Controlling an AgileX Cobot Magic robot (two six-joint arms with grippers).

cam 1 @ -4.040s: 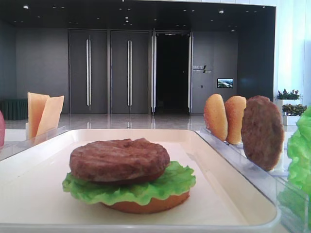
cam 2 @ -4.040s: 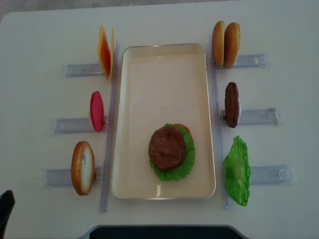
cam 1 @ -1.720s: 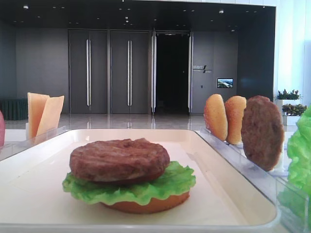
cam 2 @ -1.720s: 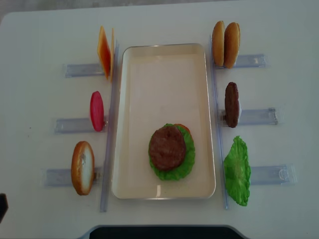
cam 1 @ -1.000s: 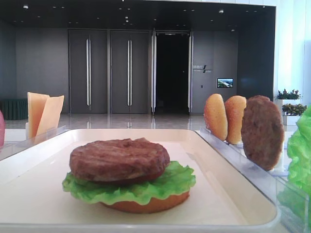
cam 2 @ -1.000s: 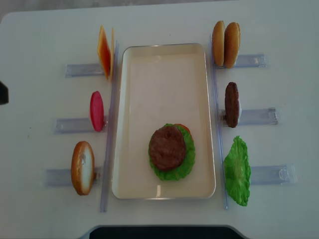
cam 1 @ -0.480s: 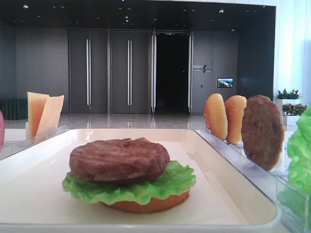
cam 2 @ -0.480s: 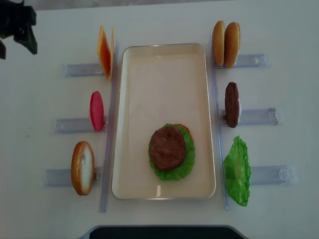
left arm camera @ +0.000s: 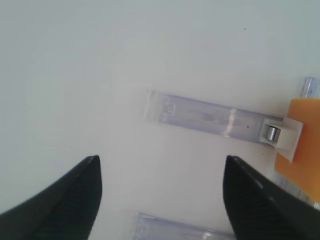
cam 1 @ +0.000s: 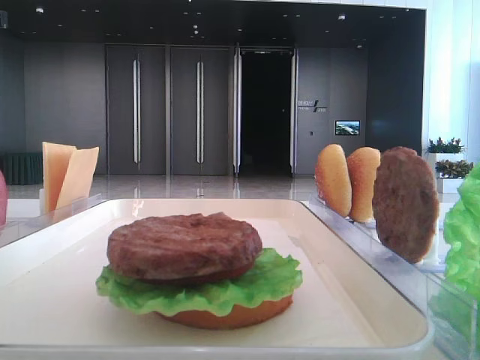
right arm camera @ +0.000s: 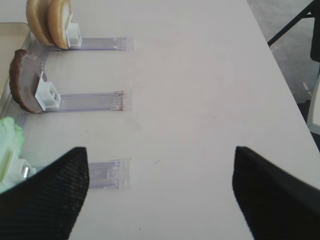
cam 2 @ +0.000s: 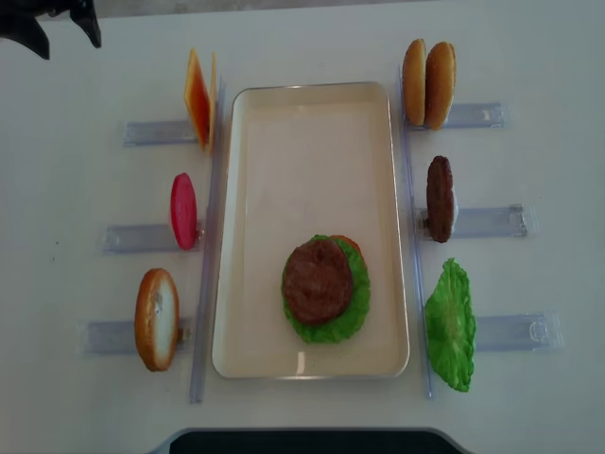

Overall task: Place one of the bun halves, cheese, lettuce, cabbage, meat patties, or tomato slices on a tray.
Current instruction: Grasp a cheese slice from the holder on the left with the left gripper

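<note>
The cream tray [cam 2: 312, 161] holds a stack: a meat patty [cam 2: 318, 281] on lettuce [cam 1: 217, 289] on a bun half [cam 1: 225, 315]. Left of the tray, cheese [cam 2: 198, 98], a red tomato slice [cam 2: 183, 210] and a bun half [cam 2: 157, 318] stand on edge in holders. To its right stand two bun halves [cam 2: 427, 83], a patty [cam 2: 439, 199] and lettuce [cam 2: 450, 324]. My left gripper [cam 2: 64, 38] hovers open and empty at the far left corner, with the cheese [left arm camera: 305, 145] to its right. My right gripper [right arm camera: 160, 150] is open and empty over bare table right of the lettuce [right arm camera: 9, 145].
Clear plastic holders [cam 2: 151, 132] stick out sideways from both long sides of the tray, and one [left arm camera: 200, 116] lies ahead of the left gripper. Long clear rails [cam 2: 206, 246] run along the tray. The table's right edge [right arm camera: 280, 65] is near the right gripper.
The left gripper has travelled from the table's left edge up to the far left corner and slightly right, opening wider. The food and tray have not moved.
</note>
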